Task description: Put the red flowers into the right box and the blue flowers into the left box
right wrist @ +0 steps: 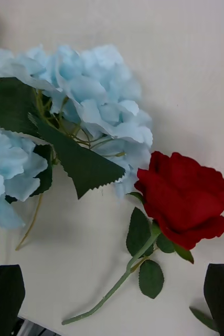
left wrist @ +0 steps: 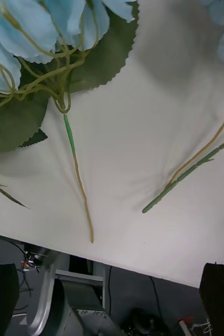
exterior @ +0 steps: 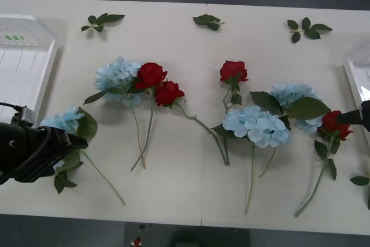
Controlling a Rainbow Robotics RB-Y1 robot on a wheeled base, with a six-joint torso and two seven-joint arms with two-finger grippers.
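1. Front view: white bench strewn with artificial flowers; four deep-red roses and four pale sky-blue hydrangea-like clusters lay across it, none in either tray.
2. Shallow translucent-white plastic tray, the left box, sat at the bench's left edge; a narrow sliver of the shallow white right box showed at the right edge.
3. Black left hand hovered low at the near left, just beside the leftmost blue cluster with its large green leaf; fingers seemed parted, nothing gripped.
4. Left wrist view: black fingertips stood at both corners, wide apart, over the cluster's thin green stem lying flat on the bench.
5. Right hand reached in from the right edge, beside the rightmost red rose.
6. Right wrist view: same rose lay on the bench, just beside a blue cluster; black fingers spread wide at the corners, clear of bloom and stem.
7. Three loose green leaf sprigs rested along the far edge, well apart from the flowers.
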